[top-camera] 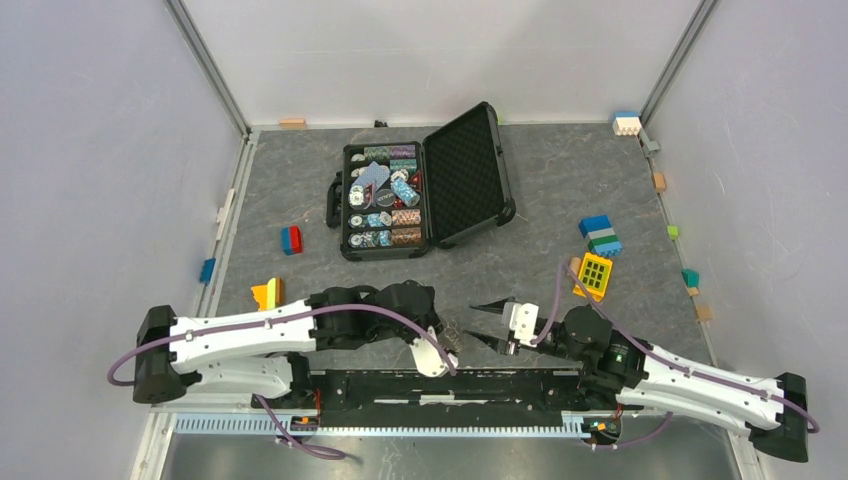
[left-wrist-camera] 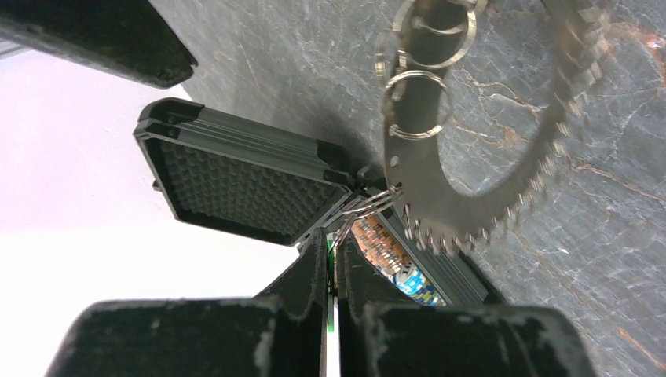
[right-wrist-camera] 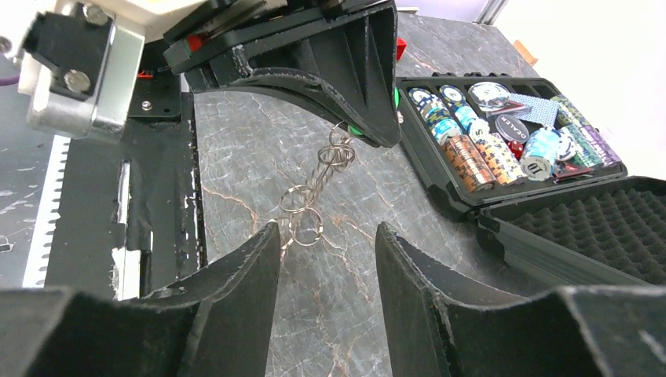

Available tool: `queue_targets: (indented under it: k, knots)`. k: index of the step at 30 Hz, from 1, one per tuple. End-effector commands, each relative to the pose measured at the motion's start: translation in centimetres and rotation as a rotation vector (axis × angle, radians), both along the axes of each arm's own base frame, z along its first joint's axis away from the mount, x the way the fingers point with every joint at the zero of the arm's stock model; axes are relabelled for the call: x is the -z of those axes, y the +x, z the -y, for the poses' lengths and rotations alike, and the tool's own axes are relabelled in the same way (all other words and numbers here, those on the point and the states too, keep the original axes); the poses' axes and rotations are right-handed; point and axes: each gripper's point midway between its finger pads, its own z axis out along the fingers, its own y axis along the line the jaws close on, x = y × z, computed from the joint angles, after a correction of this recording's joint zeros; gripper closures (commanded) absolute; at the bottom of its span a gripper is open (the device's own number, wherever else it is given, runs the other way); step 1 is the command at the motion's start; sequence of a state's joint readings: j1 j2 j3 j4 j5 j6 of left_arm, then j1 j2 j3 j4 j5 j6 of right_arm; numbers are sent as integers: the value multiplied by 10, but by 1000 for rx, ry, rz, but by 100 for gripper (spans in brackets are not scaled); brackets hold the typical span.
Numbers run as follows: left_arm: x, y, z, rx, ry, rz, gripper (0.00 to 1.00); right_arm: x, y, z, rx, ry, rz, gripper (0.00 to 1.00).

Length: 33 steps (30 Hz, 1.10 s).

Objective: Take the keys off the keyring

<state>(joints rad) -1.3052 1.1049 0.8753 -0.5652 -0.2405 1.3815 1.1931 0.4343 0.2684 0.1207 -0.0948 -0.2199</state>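
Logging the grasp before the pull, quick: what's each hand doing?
Left hand: closed on the keyring.
Right hand: open, holding nothing.

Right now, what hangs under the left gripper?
The keyring, with small split rings along its curved band. The left gripper's closed fingers cover the pinched part.

grey marbled tabletop [top-camera: 540, 270], plain white walls [top-camera: 420, 50].
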Motion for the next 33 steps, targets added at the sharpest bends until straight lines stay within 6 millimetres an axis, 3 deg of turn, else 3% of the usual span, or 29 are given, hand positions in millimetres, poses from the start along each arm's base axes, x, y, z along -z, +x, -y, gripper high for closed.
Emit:
queue_targets:
  k: [1,8,13,24,30,33]
  knots:
    - [-34,2,14,63,-149,76,98,-15,2,-5,-6,41,46,47]
    - [-32,-7,8,135,-142,97,98,-14,9,-5,31,63,44,50]
    - [-30,-23,4,207,-119,32,98,-11,8,-4,34,84,29,49]
    - [-24,-59,12,412,-105,-61,98,-12,-20,-14,-151,47,87,44]
    - [-39,-75,18,518,-176,-37,98,-22,-38,-20,-262,74,98,44]
    - [-36,-70,19,500,-182,-19,98,-28,-40,-23,-283,68,102,44]
